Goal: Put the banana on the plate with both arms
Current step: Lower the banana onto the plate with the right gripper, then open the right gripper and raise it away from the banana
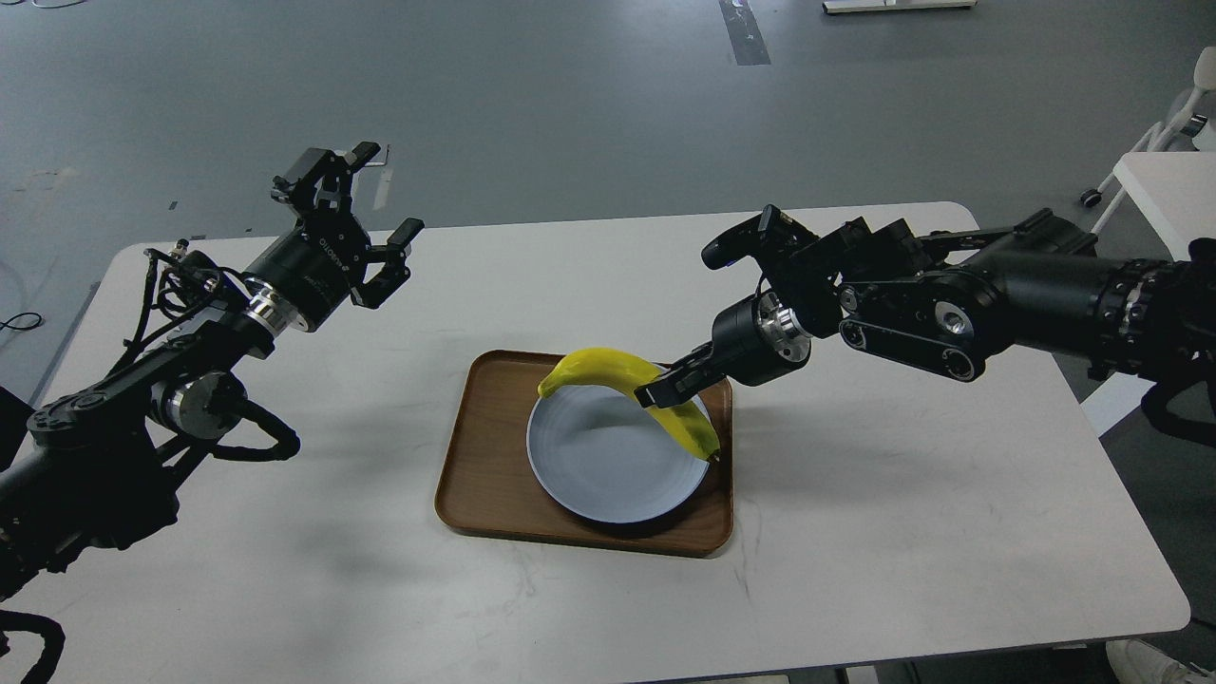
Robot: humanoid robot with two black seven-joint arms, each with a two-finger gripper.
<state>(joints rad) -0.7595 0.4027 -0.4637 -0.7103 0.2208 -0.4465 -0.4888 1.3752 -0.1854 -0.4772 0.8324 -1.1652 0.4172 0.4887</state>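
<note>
Banana (pixel 622 378) — in right claw (pixel 655 391)

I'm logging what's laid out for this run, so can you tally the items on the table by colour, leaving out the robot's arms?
Yellow: 1, the banana, held in the right gripper above the plate
Pale blue-grey: 1, the plate on the tray
Brown: 1, the wooden tray on the white table
Total: 3

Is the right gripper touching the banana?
Touching. In the head view the right gripper has its jaws closed around the middle of the banana, over the plate.
</note>
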